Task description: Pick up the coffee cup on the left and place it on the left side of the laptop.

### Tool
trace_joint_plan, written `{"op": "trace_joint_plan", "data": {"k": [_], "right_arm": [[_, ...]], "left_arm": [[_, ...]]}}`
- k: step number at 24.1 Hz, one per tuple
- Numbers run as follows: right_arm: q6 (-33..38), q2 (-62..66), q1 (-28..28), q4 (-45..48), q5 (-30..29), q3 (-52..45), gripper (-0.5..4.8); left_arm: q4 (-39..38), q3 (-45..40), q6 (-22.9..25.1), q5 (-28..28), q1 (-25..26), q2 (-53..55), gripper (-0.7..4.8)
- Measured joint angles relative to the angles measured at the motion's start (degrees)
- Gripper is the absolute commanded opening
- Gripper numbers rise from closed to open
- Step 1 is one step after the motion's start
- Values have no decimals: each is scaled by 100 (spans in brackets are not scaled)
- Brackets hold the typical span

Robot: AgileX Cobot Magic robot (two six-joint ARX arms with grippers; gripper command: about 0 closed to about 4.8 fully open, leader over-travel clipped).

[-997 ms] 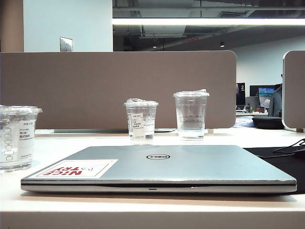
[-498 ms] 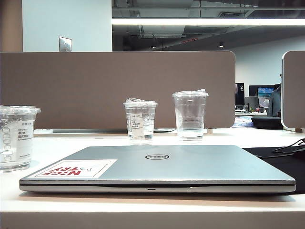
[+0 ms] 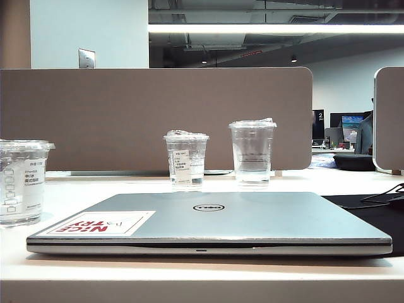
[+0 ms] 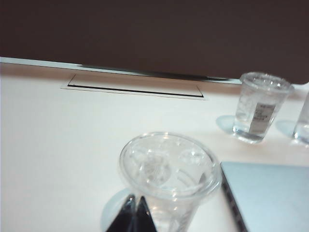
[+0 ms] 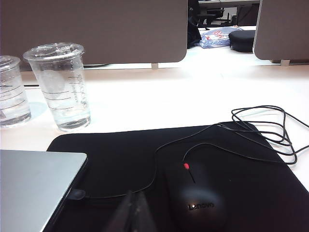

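Left gripper (image 4: 135, 212) clenched, empty, just before the coffee cup (image 4: 168, 181), which stands left of the laptop (image 3: 208, 222). Cup looks light, thin, slippery, crushable; grip mid-wall under the lid. Right gripper (image 5: 134, 215) clenched near the mouse (image 5: 195, 198). Farther back: labelled cup (image 3: 187, 159), tallest cup (image 3: 252, 151), neither obstructing.

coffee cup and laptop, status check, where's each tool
Left tool shut, empty, by coffee cup. Right tool shut over the mouse pad. Cup stands left of laptop. Nothing in the way.
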Motion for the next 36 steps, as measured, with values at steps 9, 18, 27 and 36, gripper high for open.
{"op": "trace_joint_plan", "data": {"k": [9,18,27,36], "right_arm": [[0,0,2,0,0,0,-4],[0,0,2,0,0,0,-4],[0,0,17,0,0,0,-4],[0,0,20,0,0,0,-4]], "left_arm": [[494,-127,555,-164,0,2,-5],[667,-127,675,-162,0,2,-5],[667,-127,675,-162,0,2,-5],[664,-127,675,-162,0,2,-5]]}}
